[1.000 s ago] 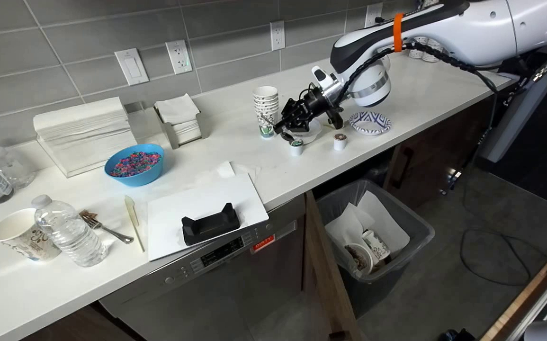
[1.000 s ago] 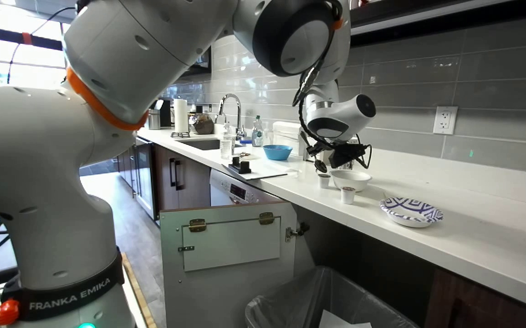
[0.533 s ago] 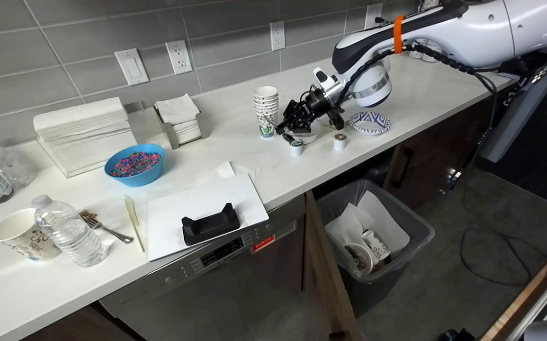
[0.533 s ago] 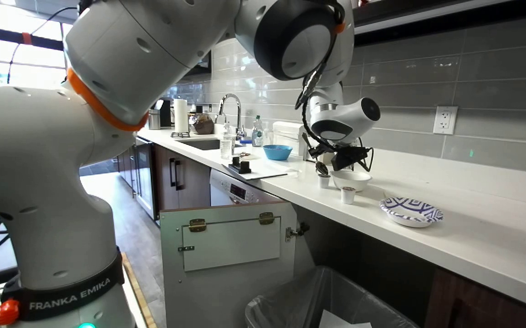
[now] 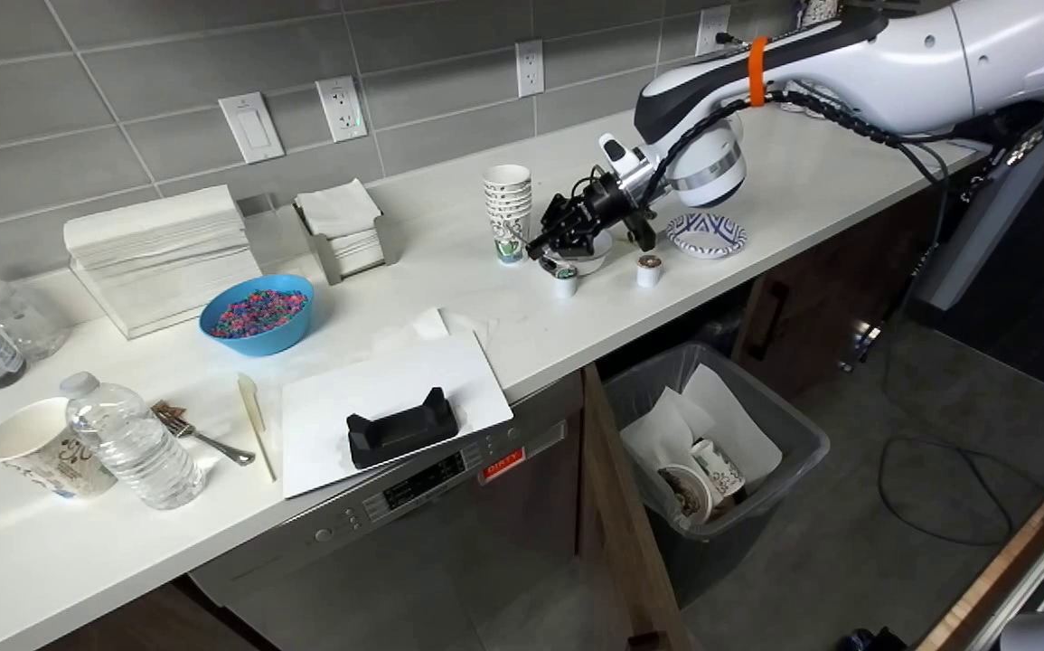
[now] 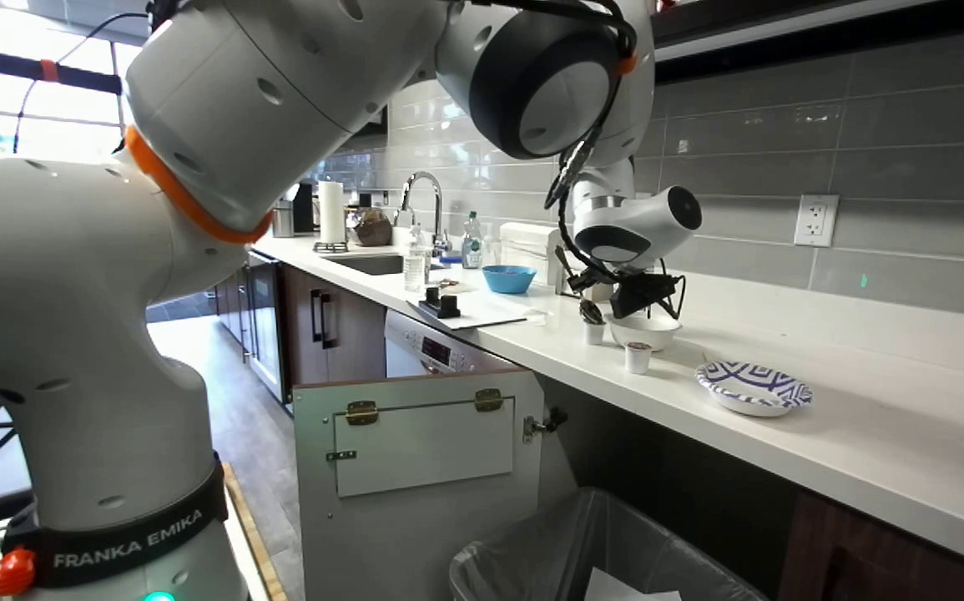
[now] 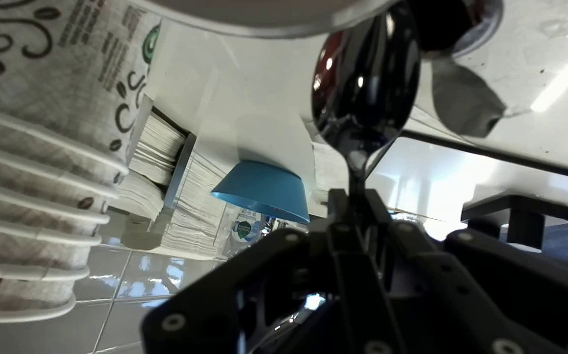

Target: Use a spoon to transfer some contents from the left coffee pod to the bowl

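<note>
Counter [image 5: 449,262] in both exterior views, wrist view closest

A blue bowl [image 5: 276,342] stands near paper towels [image 5: 164,253], a bottle [image 5: 136,448] beside a fork [image 5: 207,438]

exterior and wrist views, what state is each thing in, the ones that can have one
Spoon: held, scoop end tilted down
Gripper: shut on the spoon
Left coffee pod: upright, inside hard to see
Right coffee pod: upright, brown at the top
White bowl: upright, inside mostly hidden
Blue bowl: upright, holding multicoloured bits
Cup stack: nested, upright
Water bottle: capped, upright
Cabinet door: open
Trash bin: open, partly filled
Dishwasher: shut
</note>
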